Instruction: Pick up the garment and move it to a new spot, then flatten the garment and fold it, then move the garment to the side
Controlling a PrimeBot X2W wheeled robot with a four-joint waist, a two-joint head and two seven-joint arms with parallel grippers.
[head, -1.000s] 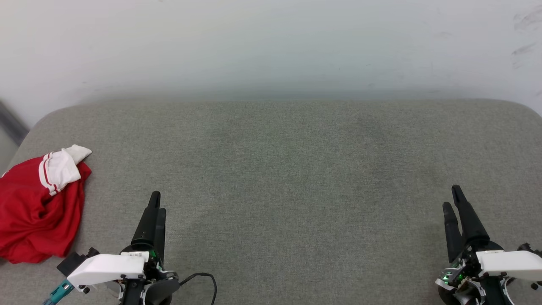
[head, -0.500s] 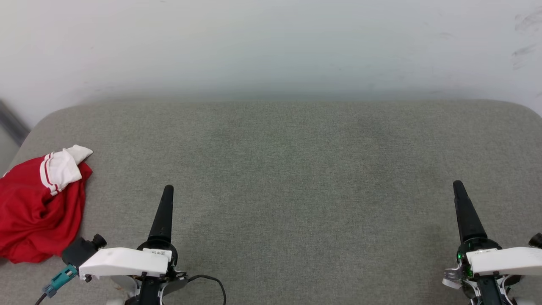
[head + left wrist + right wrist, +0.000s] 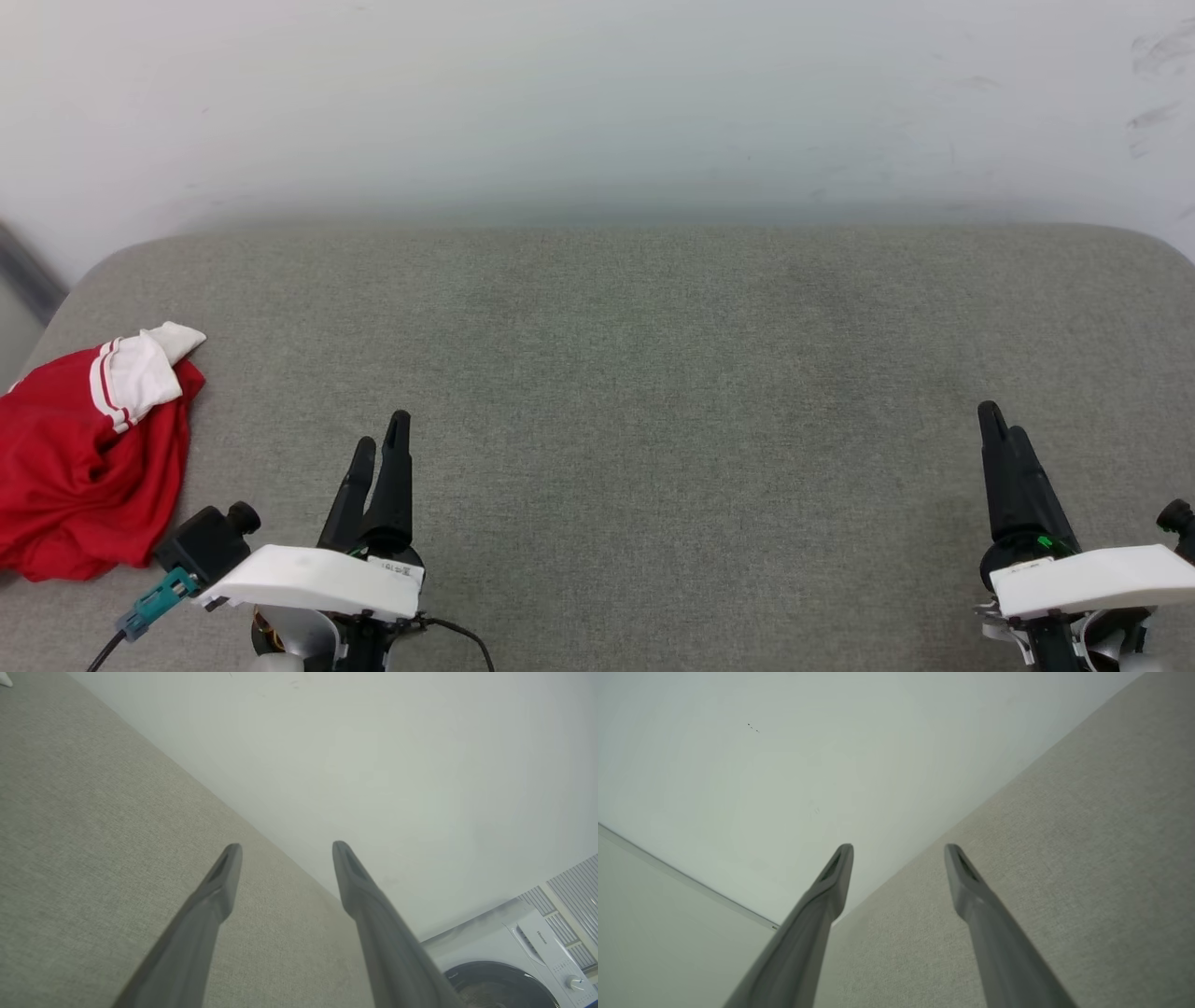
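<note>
While the left gripper [image 3: 382, 429] and right gripper [image 3: 1000, 420] gape, the garment [image 3: 79, 471] lies crumpled.

A grey fabric cushion [image 3: 653, 373] spreads wide. Behind the cushion rises a white wall [image 3: 597, 93], faintly scuffed. Past the cushion's edge stands a white washer [image 3: 490, 949].

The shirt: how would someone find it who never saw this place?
Look at the wide grey cushion below the pale wall. At its left edge, left of the left gripper, the garment lies crumpled. It is the only red thing there, with a white striped sleeve on top.
</note>
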